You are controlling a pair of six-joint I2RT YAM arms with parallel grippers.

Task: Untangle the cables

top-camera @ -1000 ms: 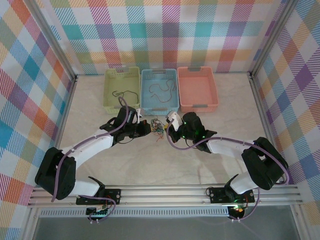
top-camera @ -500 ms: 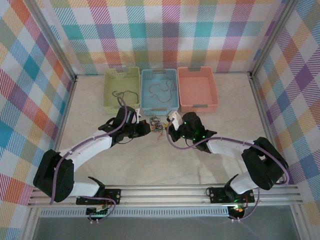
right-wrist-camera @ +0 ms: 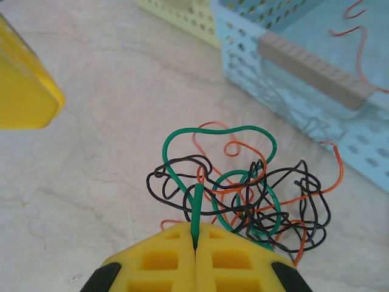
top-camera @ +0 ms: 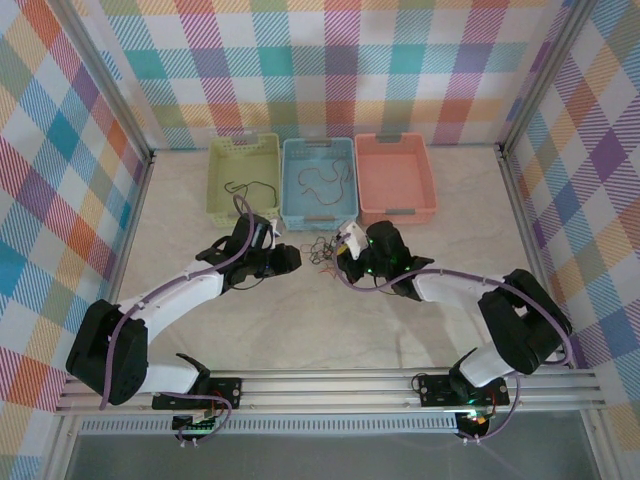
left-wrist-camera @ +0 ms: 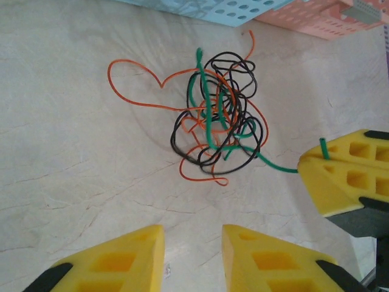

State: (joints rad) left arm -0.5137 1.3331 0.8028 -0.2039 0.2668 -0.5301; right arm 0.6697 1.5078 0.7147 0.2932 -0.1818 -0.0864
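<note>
Right wrist cam: right end effector [right-wrist-camera: 194,243] clamps green cable [right-wrist-camera: 197,213]; left end effector [left-wrist-camera: 193,243] open, empty; knot [left-wrist-camera: 219,121] mostly intact.

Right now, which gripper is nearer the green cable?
Right. The right gripper is shut on the green cable at its end; the left gripper hangs open on the other side of the tangle, touching no cable.
</note>
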